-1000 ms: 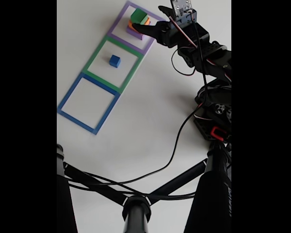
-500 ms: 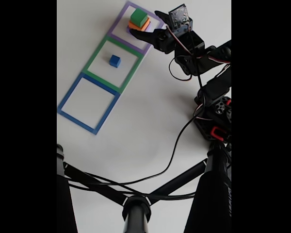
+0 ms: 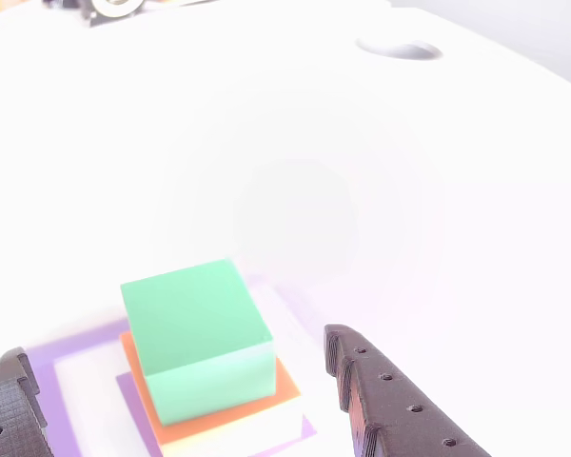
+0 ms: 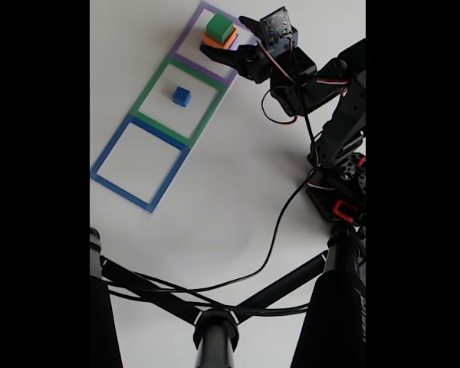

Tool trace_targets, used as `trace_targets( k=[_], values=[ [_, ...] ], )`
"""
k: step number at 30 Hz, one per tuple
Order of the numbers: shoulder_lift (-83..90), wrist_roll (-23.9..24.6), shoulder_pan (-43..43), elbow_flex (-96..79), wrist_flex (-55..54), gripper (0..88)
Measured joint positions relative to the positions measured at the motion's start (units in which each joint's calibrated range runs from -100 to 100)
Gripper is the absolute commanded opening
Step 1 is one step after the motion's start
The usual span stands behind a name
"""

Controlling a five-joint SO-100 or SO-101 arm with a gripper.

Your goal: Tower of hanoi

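1. I have the stack in the flat purple square outline point(image 4: 190, 34) at the far end of the row in the fixed view: a matte green block point(image 4: 219, 27) on a flatter orange-yellow block point(image 4: 228, 41), with the purple block point(image 3: 133, 392) at the bottom showing as a thin edge in the other view.
2. The small blue cube point(image 4: 182, 96) sits apart in the flat green square outline point(image 4: 155, 87), the middle one; the flat blue square outline point(image 4: 111, 150) is nearest the camera.
3. The relation that matters: in the other view the green block lies straight ahead of the black two-finger gripper point(image 3: 181, 381), between the two fingertips point(image 3: 347, 357), roughly square with no clear long axis.
4. I read the jaws as spread wider than the green block, with a gap on both sides, gripping nothing.
5. My judgement: a short advance and a squeeze would take the green block.
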State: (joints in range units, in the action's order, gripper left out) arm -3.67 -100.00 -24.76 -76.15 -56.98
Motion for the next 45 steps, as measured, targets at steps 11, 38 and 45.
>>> trace_targets(
  k=[11,38,45],
  values=[
    [-4.31,0.0,1.64,3.57,-1.28,33.2],
    [-4.98,0.0,2.95,3.66,-1.36,7.5],
    [-4.98,0.0,3.03,4.0,-1.36,7.6]
  ],
)
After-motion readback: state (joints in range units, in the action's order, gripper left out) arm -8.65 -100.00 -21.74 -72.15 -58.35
